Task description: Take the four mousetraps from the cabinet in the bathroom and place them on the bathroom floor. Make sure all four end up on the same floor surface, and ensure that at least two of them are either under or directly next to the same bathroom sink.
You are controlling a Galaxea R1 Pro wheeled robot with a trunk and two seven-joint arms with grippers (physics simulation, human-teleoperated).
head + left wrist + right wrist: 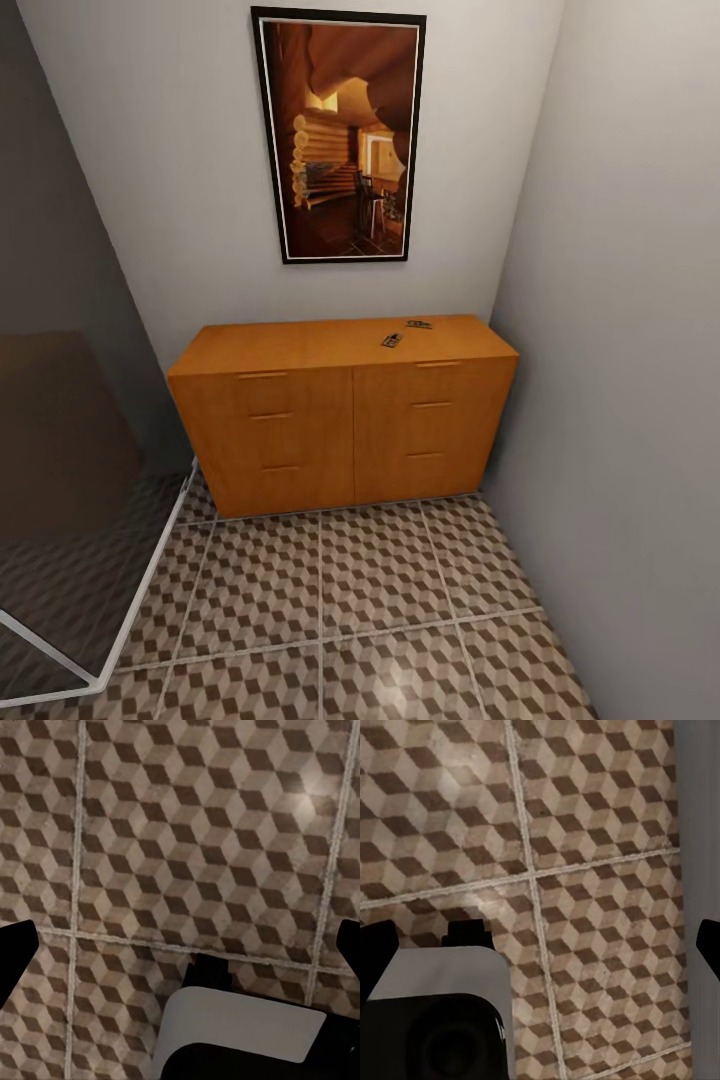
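Presently, left pincer (180, 945): two dark fingertips at opposite edges of the left wrist view, spread wide, nothing between them; it faces straight down at the bathroom floor (187, 832), with part of the robot's white-and-black body below it.

Right pincer (540, 945): dark fingertips likewise at opposite edges of the right wrist view, spread wide, holding nothing; beneath it lie floor tiles with crossing pale grout lines, a grey wall (701, 832) along one side, and a black-and-white part of the robot.

Bathroom floor: brown-and-beige cube-pattern tiles, running in the head view from the near edge up to the foot of the cabinet (345, 430).

Cabinet: orange-brown wood, broad flat top, two columns of three drawers with wooden bar handles; stands against the far wall, its right end in the corner by the grey side wall. All drawers appear closed.

Mousetraps, two visible: one (392, 340) on the right half of the cabinet top, near the front edge, lying at an angle; a second (420, 324) just behind and to its right, nearer the back wall. Both small, flat and dark; detail too small to tell. Both lie well apart from either pincer, up on the cabinet.

Framed picture (340, 135): dark frame, warm brown interior scene, on the wall above the cabinet.

Glass panel with white frame (100, 590): at the left, standing on the floor.
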